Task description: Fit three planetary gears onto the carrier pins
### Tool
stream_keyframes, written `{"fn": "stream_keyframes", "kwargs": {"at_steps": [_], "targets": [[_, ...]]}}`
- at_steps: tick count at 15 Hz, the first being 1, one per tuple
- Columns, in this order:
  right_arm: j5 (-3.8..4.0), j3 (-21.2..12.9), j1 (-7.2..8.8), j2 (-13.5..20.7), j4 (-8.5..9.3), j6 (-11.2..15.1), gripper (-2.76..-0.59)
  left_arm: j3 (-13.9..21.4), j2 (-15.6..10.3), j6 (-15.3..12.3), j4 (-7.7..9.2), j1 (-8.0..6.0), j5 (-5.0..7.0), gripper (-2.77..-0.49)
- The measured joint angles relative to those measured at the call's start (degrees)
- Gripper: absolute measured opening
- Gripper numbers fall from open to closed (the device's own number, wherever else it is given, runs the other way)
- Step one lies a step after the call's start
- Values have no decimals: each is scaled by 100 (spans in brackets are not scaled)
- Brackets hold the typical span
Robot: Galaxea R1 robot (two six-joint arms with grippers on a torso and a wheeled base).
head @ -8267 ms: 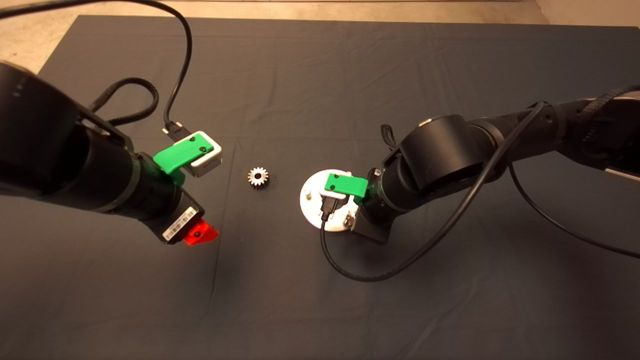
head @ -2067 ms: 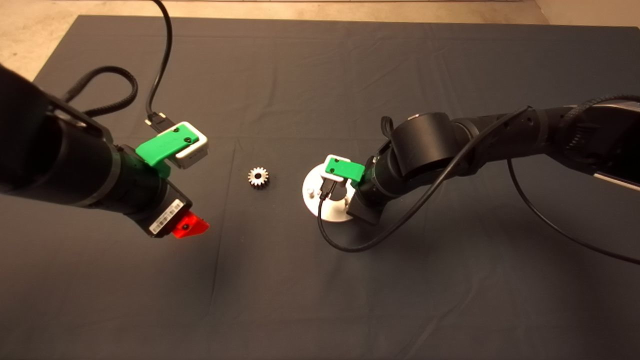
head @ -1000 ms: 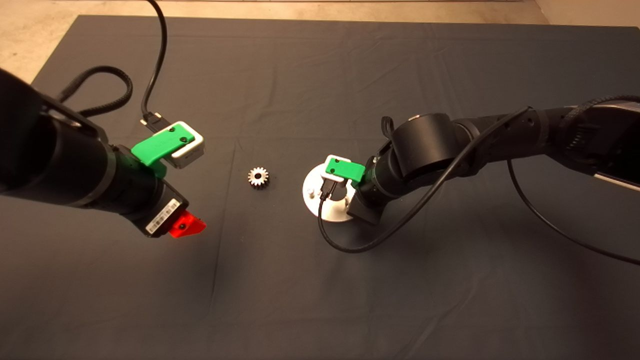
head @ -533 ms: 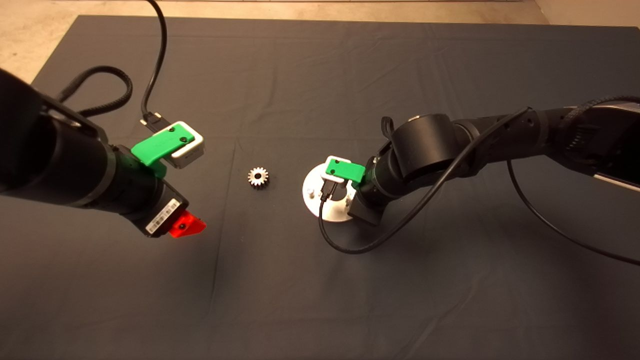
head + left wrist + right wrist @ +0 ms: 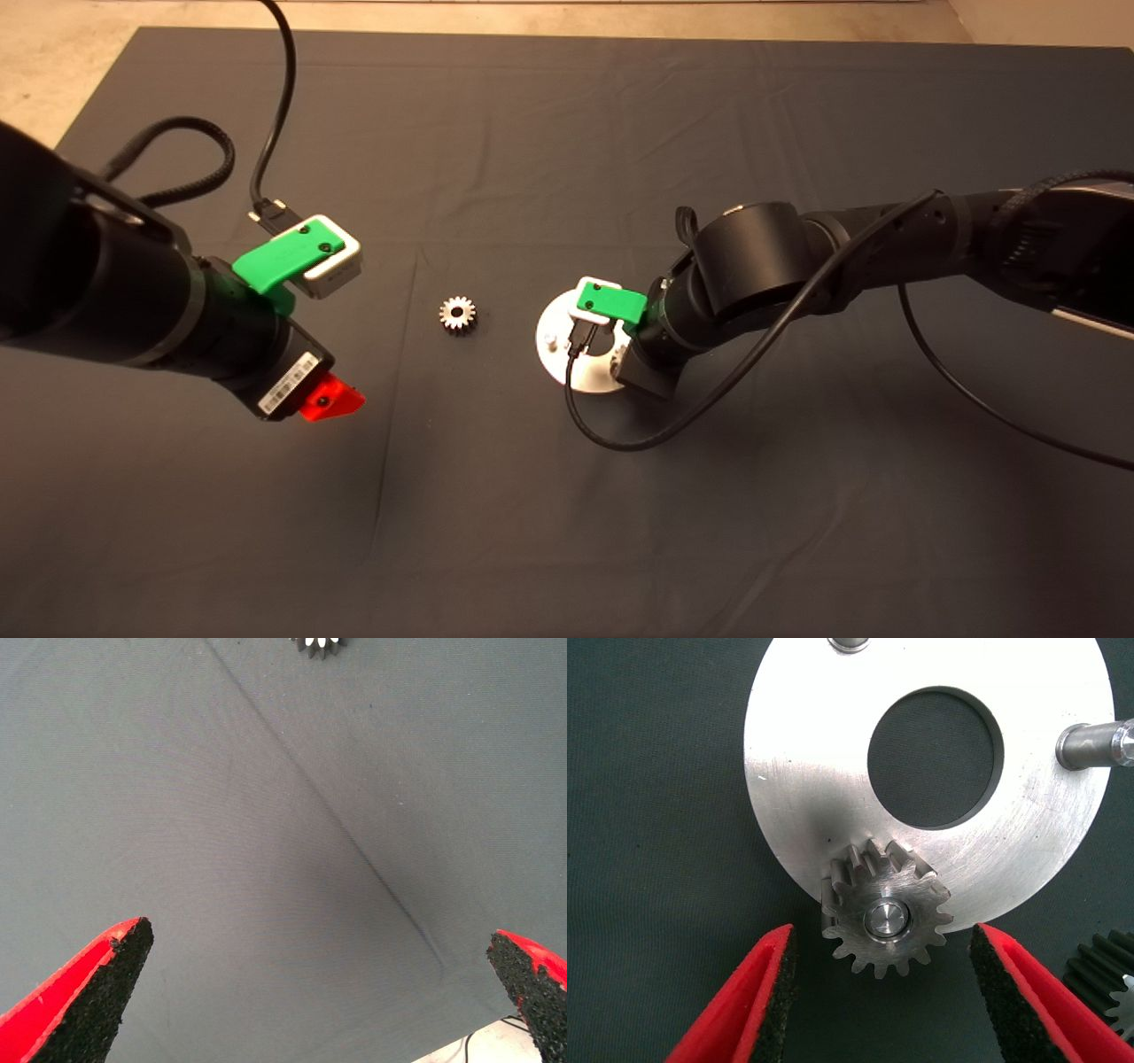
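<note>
The silver-white disc (image 5: pixel 806 771) lies on the mat, partly under my right wrist in the head view (image 5: pixel 554 350). One planetary gear (image 5: pixel 884 917) sits on a carrier pin at the disc's rim. Two bare pins (image 5: pixel 1090 744) (image 5: pixel 849 642) stand on the disc. My right gripper (image 5: pixel 884 937) is open, with a pad on each side of the seated gear and not touching it. A second gear (image 5: pixel 1109 985) lies on the mat beside the disc. A third gear (image 5: pixel 457 314) lies on the mat left of the disc. My left gripper (image 5: pixel 314 939) is open and empty, left of that gear.
The dark mat (image 5: pixel 567 532) covers the table, with a fold line running down left of its middle. Black cables (image 5: pixel 266 106) loop from the left arm at the back left, and another cable (image 5: pixel 620 434) hangs from the right wrist just in front of the disc.
Since the earliest frame my left arm has drawn back to the left and my right wrist has shifted slightly over the disc. Nothing has visibly moved in the last second.
</note>
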State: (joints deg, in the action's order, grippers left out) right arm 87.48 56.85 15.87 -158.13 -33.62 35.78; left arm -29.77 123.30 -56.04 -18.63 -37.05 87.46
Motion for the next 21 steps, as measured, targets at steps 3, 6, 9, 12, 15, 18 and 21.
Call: {"fn": "stream_keyframes", "kwargs": {"at_steps": [3,6,9,12,15,18,21], "targets": [[0,-2,0,0,0,-1,-191,0,0,0,-2,0,0,-49],[0,-2,2,2,0,-20,-191,0,0,0,-2,0,0,-49],[-5,86,22,39,0,-91,-191,0,0,0,-1,-2,0,-49],[2,307,162,188,0,-218,-191,0,-26,0,-2,-21,0,-49],[2,433,308,335,0,-331,-191,0,-28,0,0,-44,0,-49],[0,538,323,471,0,-393,-191,0,-26,0,-2,-44,0,-49],[2,640,396,592,-2,-428,-191,0,-26,0,0,-44,-2,-49]]}}
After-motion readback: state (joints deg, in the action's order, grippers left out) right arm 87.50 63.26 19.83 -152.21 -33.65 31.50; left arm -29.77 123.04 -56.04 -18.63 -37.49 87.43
